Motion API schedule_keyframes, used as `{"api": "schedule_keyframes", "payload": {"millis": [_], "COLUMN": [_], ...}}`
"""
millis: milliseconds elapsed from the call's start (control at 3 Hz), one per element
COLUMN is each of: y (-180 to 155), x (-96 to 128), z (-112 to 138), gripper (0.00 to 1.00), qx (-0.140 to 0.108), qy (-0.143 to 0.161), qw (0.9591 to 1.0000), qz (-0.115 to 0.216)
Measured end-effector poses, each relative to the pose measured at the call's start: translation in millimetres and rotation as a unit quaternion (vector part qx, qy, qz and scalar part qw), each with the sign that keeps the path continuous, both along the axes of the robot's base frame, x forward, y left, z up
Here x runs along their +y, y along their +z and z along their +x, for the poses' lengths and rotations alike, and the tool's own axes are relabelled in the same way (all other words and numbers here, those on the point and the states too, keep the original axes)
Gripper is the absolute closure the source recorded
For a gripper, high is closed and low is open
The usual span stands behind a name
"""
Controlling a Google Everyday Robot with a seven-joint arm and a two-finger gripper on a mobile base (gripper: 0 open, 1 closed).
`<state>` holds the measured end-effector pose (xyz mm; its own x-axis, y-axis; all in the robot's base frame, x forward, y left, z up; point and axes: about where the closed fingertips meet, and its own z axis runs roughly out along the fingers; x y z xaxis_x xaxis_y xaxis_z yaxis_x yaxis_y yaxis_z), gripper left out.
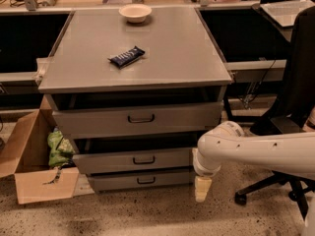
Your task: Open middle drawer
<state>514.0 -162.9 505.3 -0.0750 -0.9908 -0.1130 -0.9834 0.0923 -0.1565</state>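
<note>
the middle drawer (133,160) stands slightly out, but its inside is lost in the dark gap under the top drawer (138,119). the arm (266,154) covers its right end and runs off the right edge. the gripper (201,189) hangs low by the right end of the bottom drawer (142,180), pointing at the floor. the cardboard box (27,156) is cut by the left edge, and a green packet (58,149) in it is half hidden behind the cabinet. the office chair (298,77) is cut at the right edge. the snack bar (126,56) – print too small to read.
</note>
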Motion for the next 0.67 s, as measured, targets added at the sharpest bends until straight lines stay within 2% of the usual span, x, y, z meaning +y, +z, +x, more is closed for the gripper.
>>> {"api": "schedule_keyframes", "payload": {"millis": [667], "y": [-7.6], "x": [3.1], "z": [10.3], "gripper": [0.00], "qx": [-0.007], "qy": [0.007], "qw": [0.9999], "qz": [0.006]}}
